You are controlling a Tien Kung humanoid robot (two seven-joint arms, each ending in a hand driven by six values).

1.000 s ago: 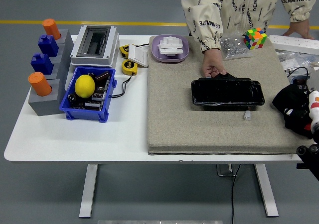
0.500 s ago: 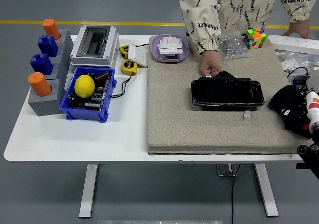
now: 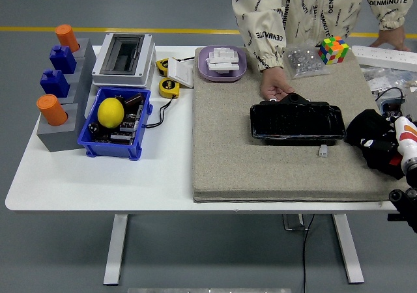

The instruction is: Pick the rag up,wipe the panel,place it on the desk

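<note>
A glossy black panel (image 3: 297, 122) lies flat on the grey felt mat (image 3: 247, 163), right of centre. A person's hand (image 3: 275, 86) rests on its far left edge, beside a black stand piece. My right hand (image 3: 393, 148) comes in at the right edge of the mat, shut on a bunched black rag (image 3: 369, 135). The rag hangs just right of the panel's right end, a small gap between them. The left arm does not show.
A small white connector (image 3: 323, 150) lies just in front of the panel. Behind are a Rubik's cube (image 3: 333, 49), a bag of screws (image 3: 303, 60) and a purple bowl (image 3: 222, 64). At left stand a blue bin (image 3: 133, 151) with a lemon (image 3: 111, 112), a grey box (image 3: 124, 58) and peg blocks (image 3: 58, 104).
My right hand has carried the rag leftward, closer to the panel's right end. The person's hand shifted slightly along the panel's far edge.
</note>
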